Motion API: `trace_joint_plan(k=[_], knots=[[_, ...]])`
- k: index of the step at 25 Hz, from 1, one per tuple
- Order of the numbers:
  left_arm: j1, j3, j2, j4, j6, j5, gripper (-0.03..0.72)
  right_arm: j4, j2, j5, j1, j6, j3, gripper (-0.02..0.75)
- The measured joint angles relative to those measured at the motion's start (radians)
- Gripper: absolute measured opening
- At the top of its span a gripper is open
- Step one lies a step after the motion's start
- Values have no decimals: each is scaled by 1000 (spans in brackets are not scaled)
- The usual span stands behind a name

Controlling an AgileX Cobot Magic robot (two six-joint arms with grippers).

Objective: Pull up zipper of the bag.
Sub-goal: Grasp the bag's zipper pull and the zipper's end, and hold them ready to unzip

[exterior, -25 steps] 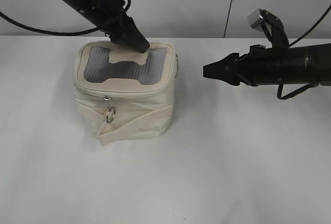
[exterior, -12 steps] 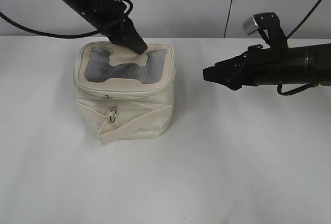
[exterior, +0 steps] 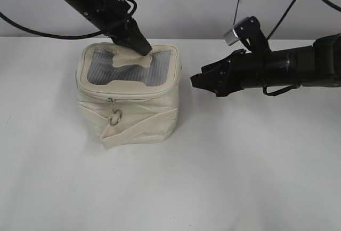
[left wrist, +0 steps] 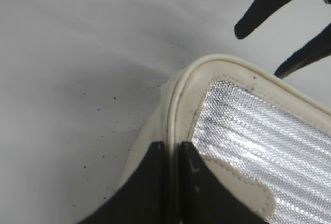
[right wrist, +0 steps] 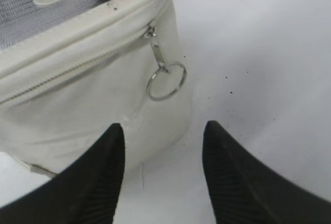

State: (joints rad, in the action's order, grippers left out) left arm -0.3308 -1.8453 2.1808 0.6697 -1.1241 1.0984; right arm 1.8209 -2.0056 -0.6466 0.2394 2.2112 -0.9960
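Observation:
The cream bag [exterior: 152, 108] stands on the table, left of centre. Its zipper [exterior: 128, 98] runs along the lid rim, and a silver ring pull [exterior: 115, 117] hangs at the front. My left gripper [exterior: 145, 50] is on the lid's back edge; in the left wrist view its jaws [left wrist: 173, 154] are shut on the lid rim piping of the bag [left wrist: 248, 125]. My right gripper [exterior: 196, 81] is open and empty, just right of the bag. In the right wrist view its fingers [right wrist: 163, 131] are a little short of a second ring pull [right wrist: 166, 81] on the zipper [right wrist: 77, 64].
A flat cream strap [exterior: 141, 128] crosses the bag's front. The white table [exterior: 240, 177] meets a pale wall behind the bag. Black cables trail from both arms.
My right gripper has moved left, closer to the bag's right side. My left gripper stays on the lid's back edge, and the lid settled slightly.

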Motion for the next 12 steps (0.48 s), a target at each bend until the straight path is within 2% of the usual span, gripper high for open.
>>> trace_joint_plan(k=[7,12], knots=[[0,0,0,1,8,-2,47,1,-48,47,71,-105,-65,394],[0,0,0,1,11,-4,47,2,-63,65,78,-150,-74,395]])
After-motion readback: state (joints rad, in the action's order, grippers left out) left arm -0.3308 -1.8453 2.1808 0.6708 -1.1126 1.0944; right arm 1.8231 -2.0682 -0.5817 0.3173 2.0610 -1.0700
